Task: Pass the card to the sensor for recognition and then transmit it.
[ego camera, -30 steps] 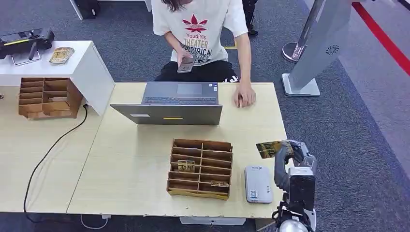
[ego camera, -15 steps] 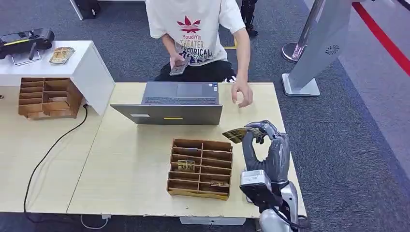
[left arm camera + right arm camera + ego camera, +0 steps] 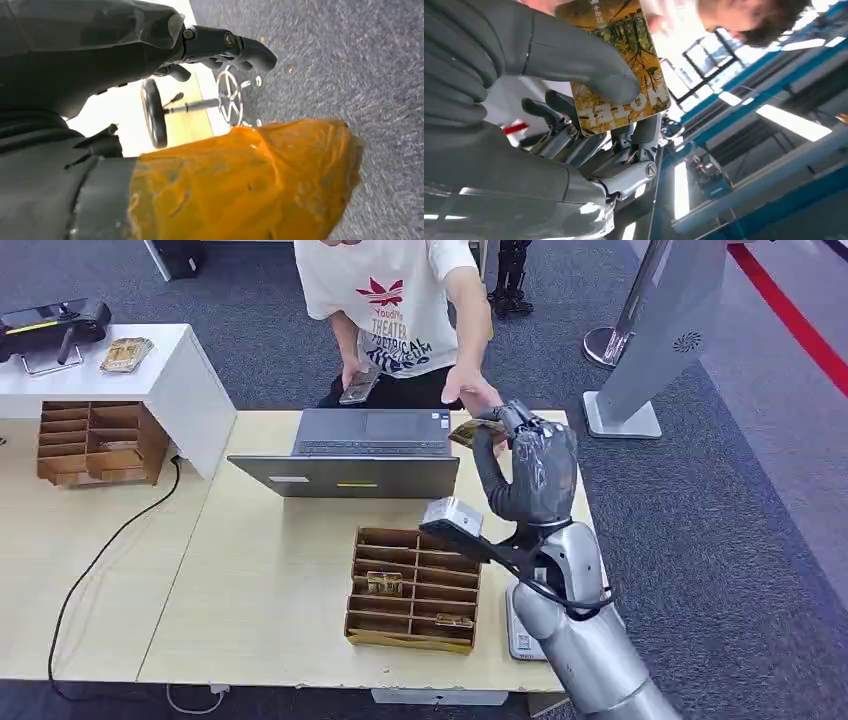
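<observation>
Your right hand (image 3: 528, 472) is raised over the far right of the table (image 3: 260, 570), pinching the yellow card (image 3: 468, 431) between thumb and fingers, just beside the laptop (image 3: 352, 455). A person's hand (image 3: 470, 393) reaches toward the card; you cannot tell if it touches. Your left hand (image 3: 210, 47) hangs with fingers curled, holding nothing that you can see.

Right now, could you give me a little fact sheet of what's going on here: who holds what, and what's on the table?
Right robot hand: raised over the far side of the table, pinching a yellow card
Card picture: autumn trees with pale lettering, seen in the right wrist view
Person's hand: reaching out, right at the card
Person's other hand: holding a phone
Table: open laptop, wooden card rack, white card reader partly hidden behind the arm
Left robot hand: holds nothing
</observation>
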Controlling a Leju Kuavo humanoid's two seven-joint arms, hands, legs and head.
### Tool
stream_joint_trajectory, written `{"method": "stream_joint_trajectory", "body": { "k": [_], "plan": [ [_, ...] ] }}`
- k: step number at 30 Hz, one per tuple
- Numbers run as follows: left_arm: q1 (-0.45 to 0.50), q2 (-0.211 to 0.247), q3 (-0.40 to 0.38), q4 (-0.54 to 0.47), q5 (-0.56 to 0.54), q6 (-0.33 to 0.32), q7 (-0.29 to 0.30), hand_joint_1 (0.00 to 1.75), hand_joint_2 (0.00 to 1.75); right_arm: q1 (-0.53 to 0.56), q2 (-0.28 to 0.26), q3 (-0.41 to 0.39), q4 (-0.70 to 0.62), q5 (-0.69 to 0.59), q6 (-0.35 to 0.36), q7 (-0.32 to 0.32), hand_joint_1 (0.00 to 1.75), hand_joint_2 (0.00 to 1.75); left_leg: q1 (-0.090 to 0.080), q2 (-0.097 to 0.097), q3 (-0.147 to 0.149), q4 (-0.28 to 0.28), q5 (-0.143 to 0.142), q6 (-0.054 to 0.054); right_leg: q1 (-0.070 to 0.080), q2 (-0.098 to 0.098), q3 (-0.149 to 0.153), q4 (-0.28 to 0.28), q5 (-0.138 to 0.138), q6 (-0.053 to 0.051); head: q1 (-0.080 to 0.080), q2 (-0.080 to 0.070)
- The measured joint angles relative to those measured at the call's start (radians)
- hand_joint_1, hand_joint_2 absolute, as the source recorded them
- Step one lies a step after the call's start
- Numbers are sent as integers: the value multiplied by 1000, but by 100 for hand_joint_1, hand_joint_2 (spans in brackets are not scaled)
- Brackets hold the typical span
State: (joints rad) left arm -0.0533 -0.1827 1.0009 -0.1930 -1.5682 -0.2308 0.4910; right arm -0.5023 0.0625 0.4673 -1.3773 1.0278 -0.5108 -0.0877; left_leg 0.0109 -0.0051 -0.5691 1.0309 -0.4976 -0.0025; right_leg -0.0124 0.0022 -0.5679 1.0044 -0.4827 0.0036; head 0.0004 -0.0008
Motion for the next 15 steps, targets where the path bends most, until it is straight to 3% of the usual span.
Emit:
{"method": "stream_joint_trajectory", "body": {
  "k": [5,10,11,15],
  "plan": [
    [0,11,-43,0,0,-9,-2,0,0,-116,-8,-15,201,72,-45,9,175,175,0,-1,0,0,0,0,0,-1,0,0,0,0,0,0],
    [0,19,-77,0,0,-13,-9,0,0,-193,-18,-18,367,228,-87,70,175,175,0,-1,0,0,0,0,0,0,0,0,0,0,0,0],
    [0,19,-80,0,0,-13,-9,0,0,-209,-19,-18,400,244,-97,76,0,175,0,-1,0,0,0,0,0,0,0,0,0,0,0,0],
    [0,21,-89,0,3,-13,-9,0,0,-249,-22,-18,512,300,-95,102,0,175,0,-1,0,0,0,0,0,0,0,0,0,0,0,0]
  ]
}}
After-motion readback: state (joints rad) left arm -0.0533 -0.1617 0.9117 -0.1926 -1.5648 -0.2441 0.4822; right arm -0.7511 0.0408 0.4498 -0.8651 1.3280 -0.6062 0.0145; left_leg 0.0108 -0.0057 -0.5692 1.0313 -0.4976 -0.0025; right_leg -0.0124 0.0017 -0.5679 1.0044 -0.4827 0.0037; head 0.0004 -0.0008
